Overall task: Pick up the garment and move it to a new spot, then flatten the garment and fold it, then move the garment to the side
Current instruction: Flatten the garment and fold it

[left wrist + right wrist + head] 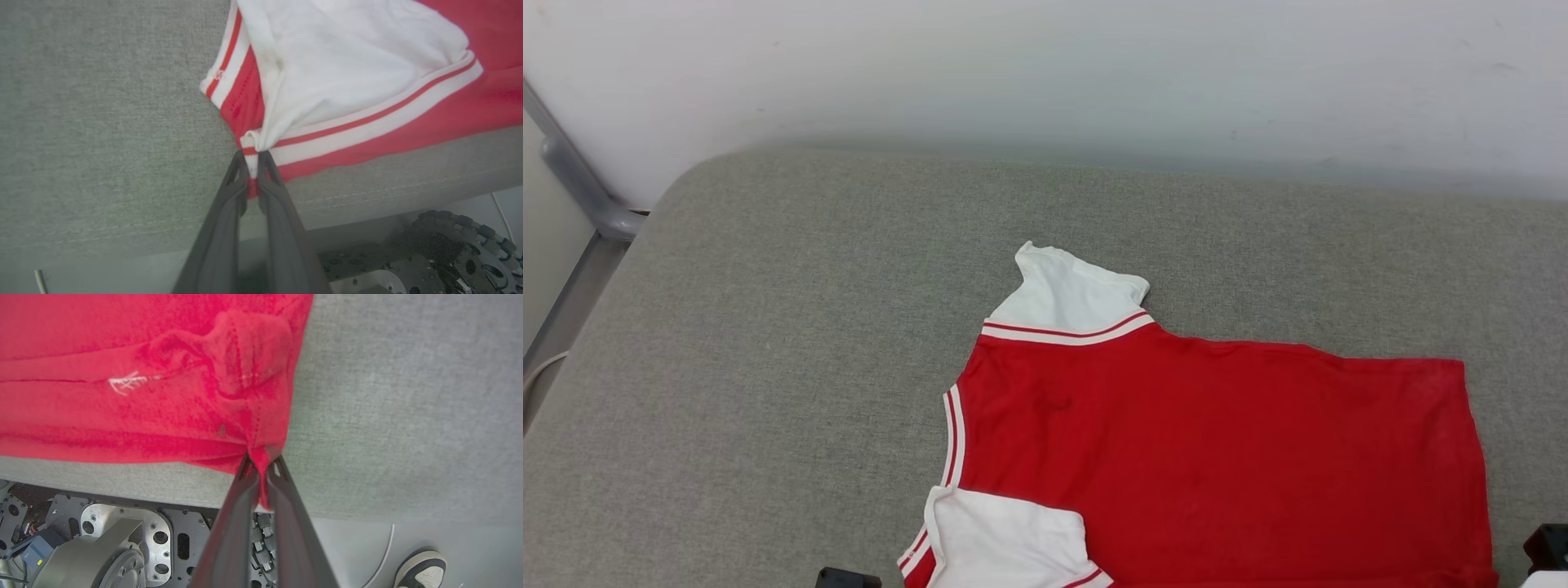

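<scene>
Grey cushion [768, 327]: garment [1217, 441] pinched by left hand [253, 159] and right hand [262, 461].

Bright, even, diffuse light, shadows faint; head view sharp, far wall [1045, 73] soft; wrist views slightly blurred, garment [122, 355] red oversaturated, straight lines bowed toward the edges.

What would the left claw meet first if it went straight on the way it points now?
The garment itself: the left claw is shut on its striped trim, and its white sleeve lies just beyond, probably flat on the grey cushion.
</scene>
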Motion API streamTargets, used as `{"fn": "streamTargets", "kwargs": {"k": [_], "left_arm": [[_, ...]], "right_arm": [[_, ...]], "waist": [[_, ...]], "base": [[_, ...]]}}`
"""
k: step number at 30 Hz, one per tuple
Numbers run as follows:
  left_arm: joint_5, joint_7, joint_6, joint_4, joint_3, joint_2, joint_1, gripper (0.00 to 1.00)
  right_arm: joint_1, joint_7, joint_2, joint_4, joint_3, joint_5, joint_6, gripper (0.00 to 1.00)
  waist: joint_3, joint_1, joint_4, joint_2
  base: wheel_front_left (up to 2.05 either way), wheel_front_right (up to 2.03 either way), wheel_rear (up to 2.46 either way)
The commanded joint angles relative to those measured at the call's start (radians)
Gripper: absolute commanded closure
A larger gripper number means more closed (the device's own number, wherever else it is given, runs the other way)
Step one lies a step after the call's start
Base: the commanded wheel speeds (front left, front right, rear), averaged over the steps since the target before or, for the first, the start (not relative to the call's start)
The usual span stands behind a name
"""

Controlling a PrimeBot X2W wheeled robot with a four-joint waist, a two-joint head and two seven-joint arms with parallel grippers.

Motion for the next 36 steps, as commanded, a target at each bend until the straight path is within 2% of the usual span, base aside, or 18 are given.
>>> {"fn": "streamTargets", "kwargs": {"k": [1,2,3,4,11,15,18,21,26,32,34,36], "left_arm": [[0.001,-0.006,-0.004,0.013,-0.001,0.0,-0.014,0.58],[0.001,-0.011,-0.005,0.018,-0.001,-0.001,-0.017,0.09],[0.002,-0.019,-0.006,0.022,0.001,-0.005,-0.02,0.0],[0.002,-0.025,-0.008,0.028,0.002,-0.009,-0.021,0.0],[0.013,-0.093,-0.005,0.023,0.026,-0.012,-0.037,0.0],[0.033,-0.184,-0.01,-0.002,0.056,-0.012,-0.061,0.0],[0.057,-0.27,0.002,-0.016,0.088,-0.017,-0.096,0.0],[0.091,-0.366,-0.005,-0.04,0.104,-0.03,-0.127,0.0],[0.129,-0.434,0.011,-0.057,0.153,-0.068,-0.146,0.0],[0.23,-0.442,-0.027,-0.111,0.251,-0.143,-0.102,0.0],[0.268,-0.442,-0.051,-0.121,0.29,-0.169,-0.086,0.0],[0.318,-0.442,-0.095,-0.127,0.338,-0.214,-0.059,0.0]], "right_arm": [[-0.004,-0.004,0.002,0.009,0.003,-0.007,-0.002,1.0],[-0.006,-0.008,-0.002,0.012,0.009,-0.01,-0.002,1.0],[-0.009,-0.016,-0.008,0.013,0.015,-0.014,-0.002,0.5],[-0.011,-0.021,-0.008,0.019,0.016,-0.013,-0.002,0.0],[-0.053,-0.097,0.006,-0.001,-0.003,-0.007,-0.002,0.0],[-0.105,-0.198,0.004,-0.054,0.01,-0.01,-0.002,0.0],[-0.149,-0.326,0.004,-0.094,0.04,0.007,-0.002,0.0],[-0.182,-0.468,0.003,-0.114,0.077,0.024,-0.001,0.0],[-0.201,-0.711,0.026,-0.095,0.108,0.025,-0.001,0.0],[-0.17,-0.977,0.077,-0.05,0.128,-0.027,-0.001,0.0],[-0.16,-1.052,0.103,-0.031,0.123,-0.051,-0.001,0.0],[-0.146,-1.125,0.14,0.008,0.114,-0.084,-0.001,0.0]], "waist": [[0.001,0.0,0.001,-0.0001],[0.0,0.0,0.0,-0.0001],[-0.002,0.0,0.0,-0.0001],[-0.007,0.0,0.0,-0.0001],[-0.06,0.0,-0.006,-0.0001],[-0.081,0.0,-0.017,-0.0001],[-0.086,0.0,-0.025,-0.0001],[-0.087,0.0,-0.033,-0.0001],[-0.083,0.0,-0.044,-0.0001],[-0.067,0.0,-0.053,-0.0001],[-0.062,0.0,-0.054,-0.0001],[-0.053,0.0,-0.057,-0.0001]], "base": [[0.0,0.0,0.0],[0.0,0.0,0.0],[0.0,0.0,0.0],[0.0,0.0,0.0],[0.0,0.0,0.0],[0.0,0.0,0.0],[0.0,0.0,0.0],[0.0,0.0,0.0],[0.0,0.0,0.0],[0.0,0.0,0.0],[0.0,0.0,0.0],[0.0,0.0,0.0]]}}
